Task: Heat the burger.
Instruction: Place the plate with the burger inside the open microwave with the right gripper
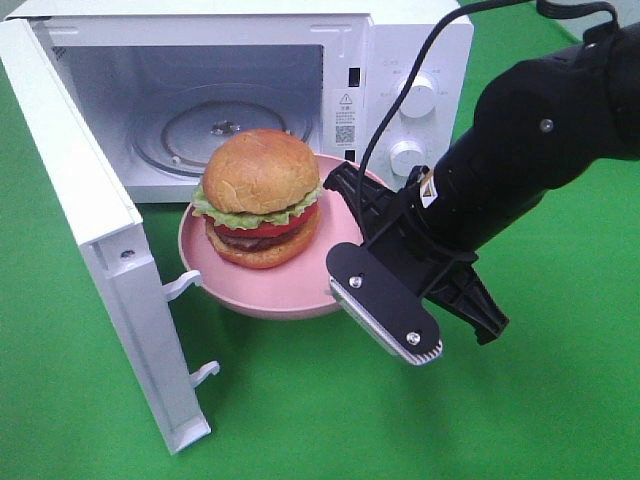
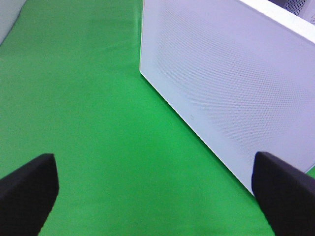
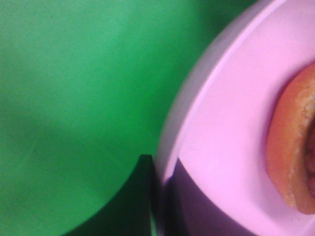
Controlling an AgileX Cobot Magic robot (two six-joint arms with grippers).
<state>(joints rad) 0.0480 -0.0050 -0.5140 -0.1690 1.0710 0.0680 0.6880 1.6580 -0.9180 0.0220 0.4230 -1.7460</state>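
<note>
The burger (image 1: 260,195), with its golden bun, lettuce, tomato and dark patty, sits on a pink plate (image 1: 290,285) held just in front of the open microwave (image 1: 400,60). My right gripper (image 1: 345,190) is shut on the plate's right rim. The right wrist view shows its fingers (image 3: 145,196) pinching the plate's edge (image 3: 226,123), with the burger's bun (image 3: 295,147) beside them. My left gripper (image 2: 155,196) is open and holds nothing. It hangs over the green cloth near the outer face of the microwave door (image 2: 236,83). It does not show in the high view.
The microwave door (image 1: 90,220) stands swung open at the left, its latches pointing toward the plate. A glass turntable (image 1: 225,135) lies inside the cavity. Two white knobs (image 1: 418,95) sit on the control panel. Green cloth (image 1: 320,420) covers the table.
</note>
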